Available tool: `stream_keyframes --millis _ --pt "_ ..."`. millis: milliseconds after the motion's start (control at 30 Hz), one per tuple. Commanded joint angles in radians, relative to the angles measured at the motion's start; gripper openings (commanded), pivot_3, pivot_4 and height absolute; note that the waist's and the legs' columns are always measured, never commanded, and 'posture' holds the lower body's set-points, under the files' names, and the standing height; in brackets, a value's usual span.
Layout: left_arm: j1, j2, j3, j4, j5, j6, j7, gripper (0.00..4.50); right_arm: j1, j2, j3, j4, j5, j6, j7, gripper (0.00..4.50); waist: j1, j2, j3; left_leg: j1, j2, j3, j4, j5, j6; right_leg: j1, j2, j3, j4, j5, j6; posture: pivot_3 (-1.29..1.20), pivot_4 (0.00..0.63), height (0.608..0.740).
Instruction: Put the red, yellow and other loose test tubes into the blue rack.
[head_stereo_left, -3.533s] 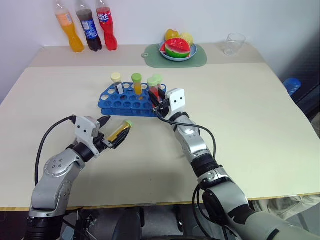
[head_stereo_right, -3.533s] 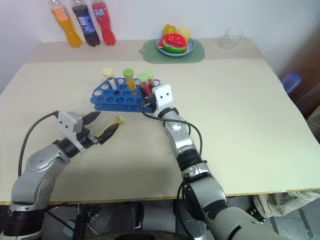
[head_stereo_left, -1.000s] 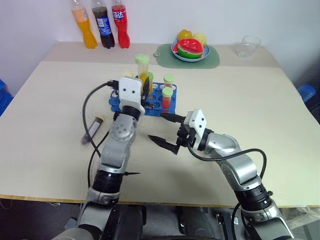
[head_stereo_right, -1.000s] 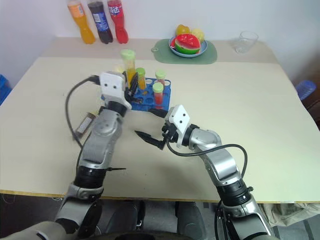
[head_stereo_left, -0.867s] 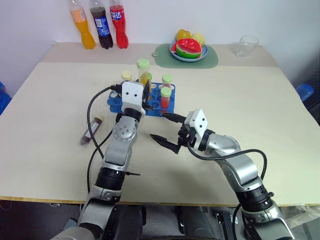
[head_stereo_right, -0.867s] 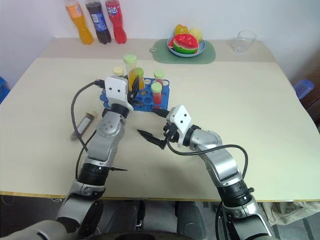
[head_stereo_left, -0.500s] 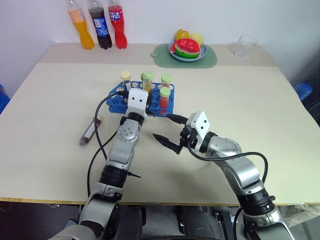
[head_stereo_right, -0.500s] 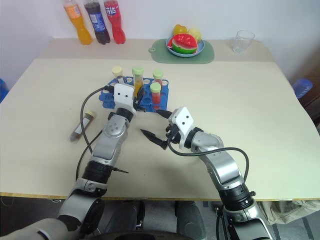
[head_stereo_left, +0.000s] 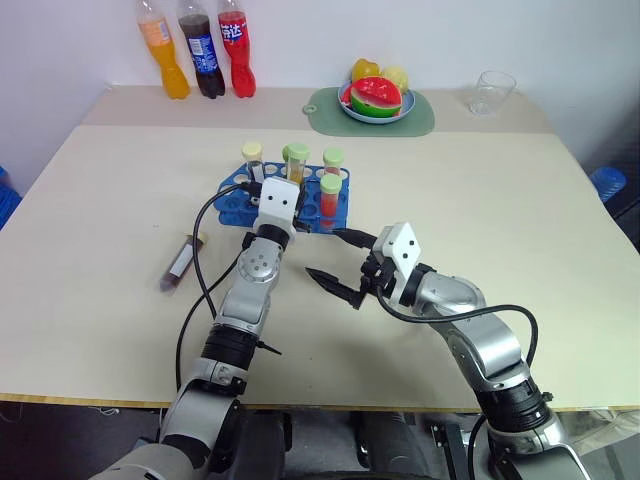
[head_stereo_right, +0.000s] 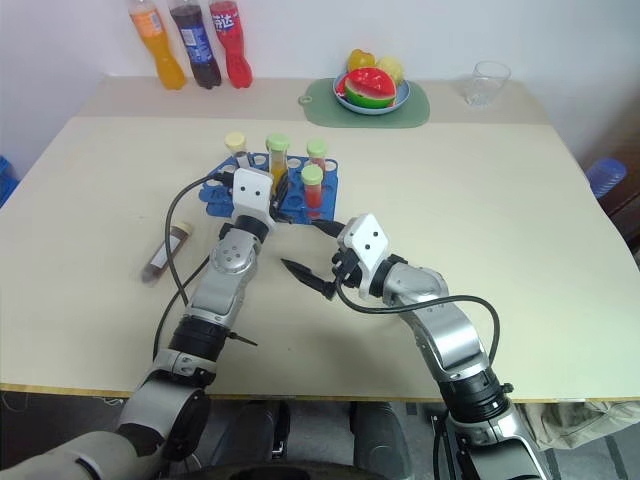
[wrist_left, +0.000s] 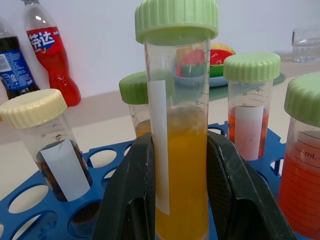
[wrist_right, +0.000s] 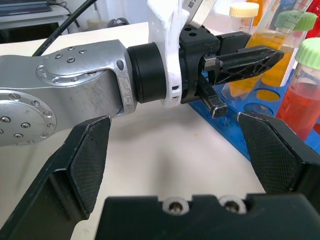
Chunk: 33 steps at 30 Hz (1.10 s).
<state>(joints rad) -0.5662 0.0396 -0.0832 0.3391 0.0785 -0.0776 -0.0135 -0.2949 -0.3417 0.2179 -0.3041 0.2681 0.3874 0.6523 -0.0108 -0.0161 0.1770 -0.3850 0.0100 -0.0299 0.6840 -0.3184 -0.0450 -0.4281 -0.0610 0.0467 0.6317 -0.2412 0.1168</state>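
Left wrist view: yellow-liquid tube sits pinched between my left gripper fingers, upright, pale green cap on top, its lower end down among the holes of the blue rack. I can't tell from here whether the bottom is fully seated in the lower tier. Around it in the rack stand a dark-liquid tube with cream cap, another green-capped tube behind, and two red-orange tubes with green caps on the far side.

To do this step well, I'd keep the tube vertical, push it straight down until it stops, then part the fingers only a little so they don't knock the close neighbours, and back out along the line I came in on. Caps sit tight together, so any sideways wobble would likely tip one.

Head view: rack is mid-table, my left gripper right at it. One loose tube with dark liquid lies flat on the table, well apart from the rack on my left side; in my judgement that's the one left to fetch.

My right gripper hangs just short of the rack, fingers spread wide, holding nothing; I'd leave it out of the way.

Soda bottles, fruit plate and glass stand at the far edge, no concern.
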Motion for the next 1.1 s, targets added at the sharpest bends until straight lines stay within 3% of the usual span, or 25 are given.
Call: stream_keyframes --millis 33,300,533,567,667,900,1000,1100 --pt "0.017 -0.008 0.011 -0.014 -0.008 -0.048 0.000 0.79 0.002 -0.002 -0.025 -0.042 0.014 -0.002 -0.006 4.50 0.000 0.000 0.000 0.000 0.000 0.000 0.000 0.000 0.000 0.000 0.000 0.000 0.000 0.000 0.000 0.00 0.150 0.734" --pt "0.027 -0.021 0.034 0.047 -0.033 -0.169 -0.016 0.79 -0.005 0.003 -0.023 -0.031 0.014 -0.005 -0.005 4.50 -0.001 0.000 0.000 0.000 0.000 0.000 0.000 0.000 0.000 0.000 0.000 0.000 0.000 0.000 0.000 0.00 0.150 0.734" --pt "0.010 -0.021 0.064 0.100 -0.059 -0.208 -0.019 4.35 -0.012 0.010 -0.020 -0.025 0.011 -0.007 -0.006 4.50 -0.001 0.000 0.000 0.000 0.000 0.000 0.000 0.000 0.000 0.000 0.000 0.000 0.000 0.000 0.000 0.00 0.150 0.734" --pt "0.012 -0.020 0.070 0.096 -0.064 -0.215 -0.020 4.47 -0.012 0.010 -0.020 -0.026 0.011 -0.007 -0.006 4.50 -0.001 0.000 0.000 0.000 0.000 0.000 0.000 0.000 0.000 0.000 0.000 0.000 0.000 0.000 0.000 0.00 0.150 0.734" --pt "0.030 -0.015 0.087 0.036 -0.082 -0.223 -0.032 4.47 -0.012 0.010 -0.021 -0.028 0.010 -0.007 -0.008 4.50 -0.001 0.000 0.000 0.000 0.000 0.000 0.000 0.000 0.000 0.000 0.000 0.000 0.000 0.000 0.000 0.00 0.150 0.734" --pt "0.140 0.096 0.168 -0.393 -0.191 -0.038 -0.095 4.47 -0.001 0.004 -0.027 -0.045 0.013 -0.003 -0.013 4.50 -0.005 0.000 0.000 0.000 0.001 0.000 0.000 0.000 0.000 0.000 0.000 0.000 0.001 0.000 0.000 0.00 0.150 0.734" --pt "0.148 0.225 0.266 -0.594 -0.299 0.171 -0.135 4.47 0.004 -0.001 -0.033 -0.043 0.018 -0.003 -0.007 4.50 -0.006 0.000 0.000 0.000 0.001 0.000 0.000 0.000 0.000 0.000 0.000 0.000 0.001 0.000 0.000 0.00 0.150 0.734" --pt "0.122 0.408 0.348 -0.651 -0.424 0.498 -0.199 4.47 -0.008 0.001 -0.027 -0.023 0.022 -0.010 0.009 4.50 -0.006 0.000 0.000 0.001 0.001 0.000 0.000 0.000 0.000 0.000 0.001 0.000 0.001 0.000 0.000 0.00 0.150 0.734"
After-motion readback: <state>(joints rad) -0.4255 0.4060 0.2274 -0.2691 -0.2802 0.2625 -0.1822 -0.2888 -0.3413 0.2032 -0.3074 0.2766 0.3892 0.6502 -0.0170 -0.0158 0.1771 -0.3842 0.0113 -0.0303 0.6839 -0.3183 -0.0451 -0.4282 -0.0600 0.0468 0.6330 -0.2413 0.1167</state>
